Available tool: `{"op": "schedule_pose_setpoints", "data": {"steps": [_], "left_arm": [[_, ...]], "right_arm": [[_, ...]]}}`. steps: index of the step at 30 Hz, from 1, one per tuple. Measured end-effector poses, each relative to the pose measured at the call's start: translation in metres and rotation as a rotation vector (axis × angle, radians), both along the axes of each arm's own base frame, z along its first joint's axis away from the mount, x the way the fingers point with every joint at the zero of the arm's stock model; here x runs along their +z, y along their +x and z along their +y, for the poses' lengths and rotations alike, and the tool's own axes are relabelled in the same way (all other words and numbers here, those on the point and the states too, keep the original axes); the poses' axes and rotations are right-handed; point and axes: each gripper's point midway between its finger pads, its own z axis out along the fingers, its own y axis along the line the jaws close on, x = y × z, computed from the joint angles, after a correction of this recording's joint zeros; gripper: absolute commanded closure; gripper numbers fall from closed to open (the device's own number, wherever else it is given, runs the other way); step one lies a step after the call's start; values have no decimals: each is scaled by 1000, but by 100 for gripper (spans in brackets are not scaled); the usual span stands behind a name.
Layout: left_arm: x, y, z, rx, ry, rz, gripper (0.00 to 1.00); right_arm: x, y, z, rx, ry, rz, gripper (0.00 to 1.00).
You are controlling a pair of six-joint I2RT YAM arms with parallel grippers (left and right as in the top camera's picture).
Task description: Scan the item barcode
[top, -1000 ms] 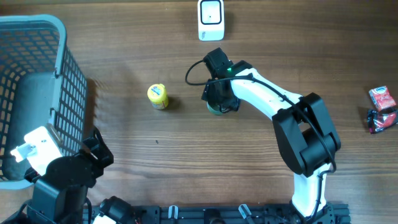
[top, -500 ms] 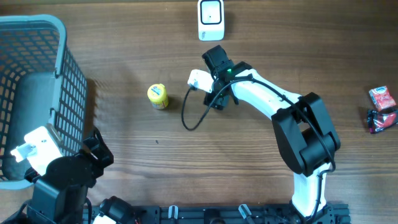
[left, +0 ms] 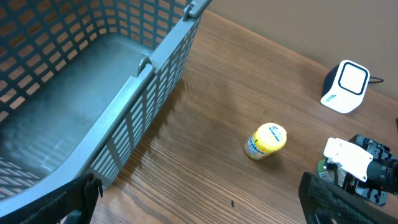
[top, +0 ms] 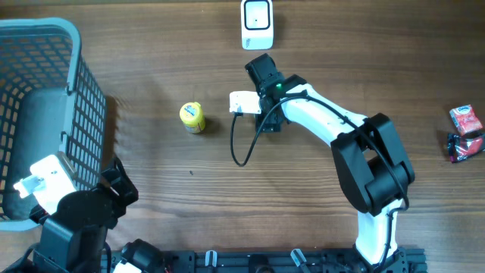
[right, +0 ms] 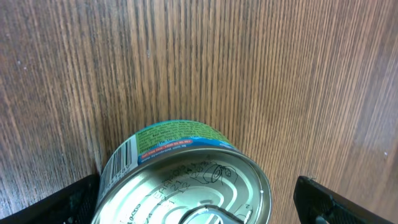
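Observation:
The item, a tin can (right: 186, 186) with a silver pull-tab lid and a green and blue label, stands upright on the wooden table. A barcode (right: 123, 160) shows on its left side. My right gripper (right: 196, 186) is open around the can, with a clear gap on the right side. From overhead the right gripper (top: 267, 114) covers the can. The white barcode scanner (top: 258, 24) stands at the table's far edge, a little beyond it. My left gripper (left: 199, 186) is open and empty near the basket.
A large blue-grey mesh basket (top: 72, 83) fills the left side. A small yellow bottle (top: 192, 117) lies left of the right gripper. A red packet (top: 464, 120) and a dark item (top: 462, 148) sit at the far right. A black cable (top: 241, 148) loops below the right wrist.
The right gripper has turned at the wrist and opened wider around the can on the table. Its cable has swung down. The left arm has not moved.

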Motion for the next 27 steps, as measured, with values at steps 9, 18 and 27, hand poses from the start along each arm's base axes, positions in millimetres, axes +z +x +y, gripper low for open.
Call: {"op": "schedule_pose_setpoints", "data": {"steps": [9,18,27], "left_arm": [[-16,2,-2,-2,23,43,0],[-13,5,-4,-3,11,26,0],[-12,7,-5,-5,4,17,0]], "right_arm": [[23,-14,49,-236,118,-81,0],[80,-37,32,-880,388,-6,0],[86,-12,27,-1652,811,171,0]]}}
